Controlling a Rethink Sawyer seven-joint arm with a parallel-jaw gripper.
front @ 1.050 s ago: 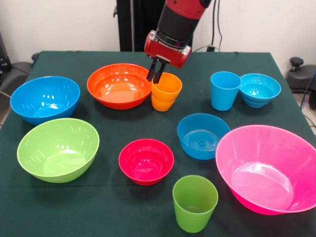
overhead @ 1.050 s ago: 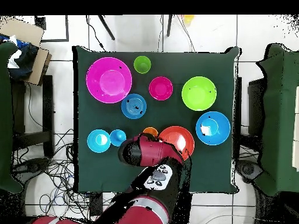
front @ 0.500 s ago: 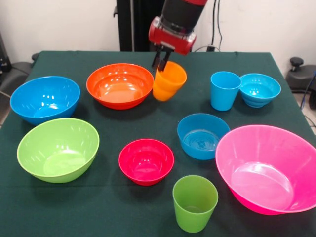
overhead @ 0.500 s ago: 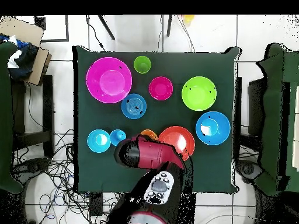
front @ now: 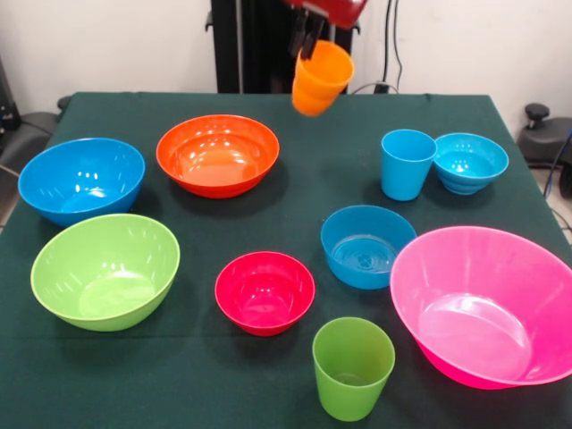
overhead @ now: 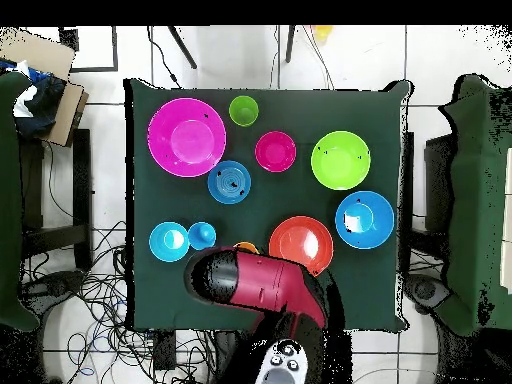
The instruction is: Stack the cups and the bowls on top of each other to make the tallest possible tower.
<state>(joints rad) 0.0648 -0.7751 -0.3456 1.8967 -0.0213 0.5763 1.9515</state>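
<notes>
Hanging tilted at the frame's top centre, the orange cup is pinched at its rim by the gripper. Light, glossy plastic probably slips; a rim hold suits it.

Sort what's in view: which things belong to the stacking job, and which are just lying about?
Job: orange cup, held in the gripper; light blue cup; green cup; the seven bowls.
Lying about: cardboard box; floor cables.
</notes>
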